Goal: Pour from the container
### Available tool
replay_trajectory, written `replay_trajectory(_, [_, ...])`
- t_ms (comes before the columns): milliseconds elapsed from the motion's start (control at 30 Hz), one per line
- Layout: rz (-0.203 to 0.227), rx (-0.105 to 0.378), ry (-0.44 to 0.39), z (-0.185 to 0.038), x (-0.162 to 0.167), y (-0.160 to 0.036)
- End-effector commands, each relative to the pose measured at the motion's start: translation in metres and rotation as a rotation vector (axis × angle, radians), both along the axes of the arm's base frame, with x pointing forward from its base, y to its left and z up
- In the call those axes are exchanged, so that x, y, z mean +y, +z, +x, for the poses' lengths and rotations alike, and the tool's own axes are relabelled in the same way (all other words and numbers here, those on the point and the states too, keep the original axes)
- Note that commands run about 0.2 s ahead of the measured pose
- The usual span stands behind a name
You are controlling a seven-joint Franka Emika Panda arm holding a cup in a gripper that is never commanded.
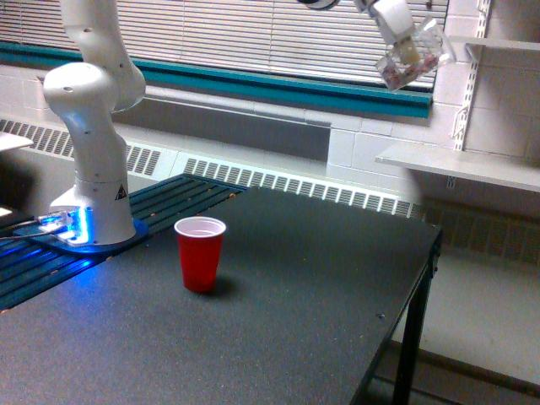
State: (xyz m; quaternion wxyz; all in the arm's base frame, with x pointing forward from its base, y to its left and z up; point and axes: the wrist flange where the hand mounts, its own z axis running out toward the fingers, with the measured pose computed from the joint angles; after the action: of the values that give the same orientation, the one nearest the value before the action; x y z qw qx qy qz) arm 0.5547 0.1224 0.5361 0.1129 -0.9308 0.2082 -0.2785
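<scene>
The container (411,61) is a small clear cup with brownish-red bits inside, held tilted high at the top right of the exterior view. My gripper (396,25) is shut on it, fingers mostly hidden behind the cup. A red cup (200,253) with a white inside stands upright on the black table (295,321), far below and to the left of the container.
The arm's white base (91,169) stands at the table's left end beside blue lights. A window with blinds (253,34) and a teal sill runs behind. A white shelf (464,164) juts out on the right. The table's right edge drops off near the shelf.
</scene>
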Motion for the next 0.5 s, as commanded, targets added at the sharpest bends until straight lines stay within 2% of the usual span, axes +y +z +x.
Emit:
replay_trajectory(33, [-0.059, 0.011, -0.041, -0.013, -0.042, -0.001])
replay_trajectory(167, [-0.083, 0.033, -0.071, -0.026, -0.058, -0.009])
replay_trajectory(367, [-0.077, 0.068, -0.109, -0.047, -0.077, -0.028])
replay_trajectory(500, [-0.089, 0.086, -0.128, -0.062, -0.089, -0.038])
